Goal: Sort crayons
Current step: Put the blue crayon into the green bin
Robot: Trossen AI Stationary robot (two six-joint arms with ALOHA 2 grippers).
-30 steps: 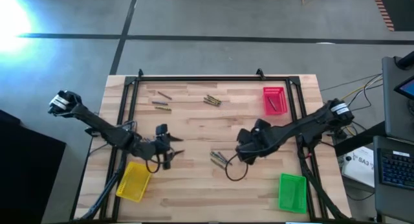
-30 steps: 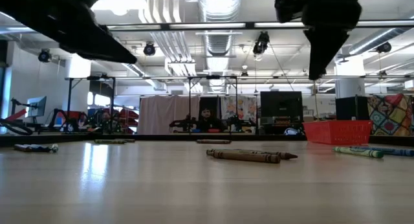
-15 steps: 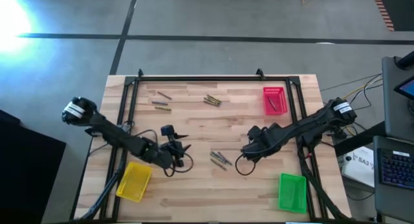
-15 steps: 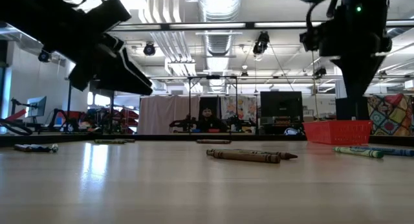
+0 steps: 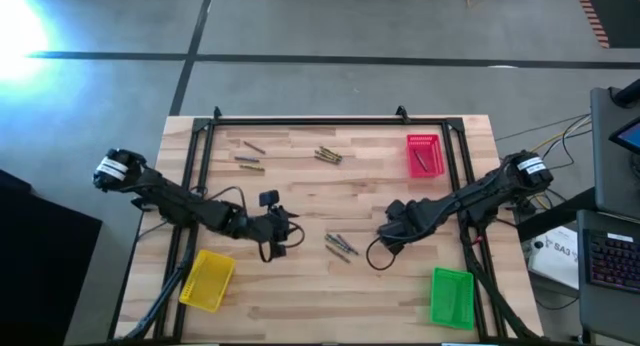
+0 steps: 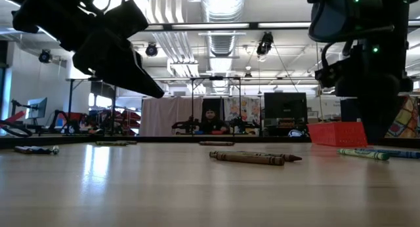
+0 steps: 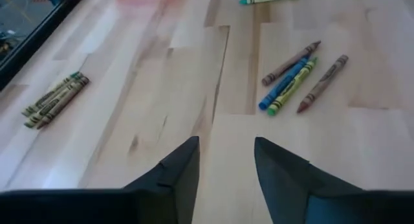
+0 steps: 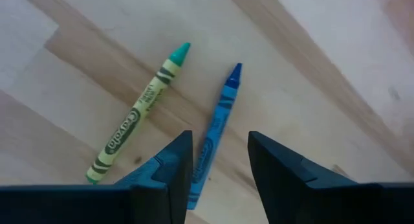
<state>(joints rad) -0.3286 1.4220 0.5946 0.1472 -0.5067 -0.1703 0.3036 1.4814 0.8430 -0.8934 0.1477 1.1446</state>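
Observation:
Several crayons lie flat on the wooden table. A middle cluster [image 5: 340, 245] of brown, blue and green ones also shows in the left wrist view [image 7: 296, 77]. My left gripper [image 5: 292, 229] is open and empty, just left of that cluster and above the table. My right gripper [image 5: 388, 230] is open and points down over a green crayon [image 8: 139, 117] and a blue crayon [image 8: 217, 123]. The blue one runs under the gap between its fingers; I see no touch. Both also show in the low view [image 6: 364, 153].
More crayons lie near the far edge: an olive bunch [image 5: 328, 155] and some at the far left [image 5: 249, 162]. A red tray [image 5: 424, 154] with one crayon stands at the far right, a yellow tray [image 5: 206, 279] at the near left, a green tray [image 5: 451, 296] at the near right.
My left gripper has gone toward the table's right, closer to the middle crayon cluster. My right gripper has gone a little toward the right edge and down toward the table. The crayons have not moved.

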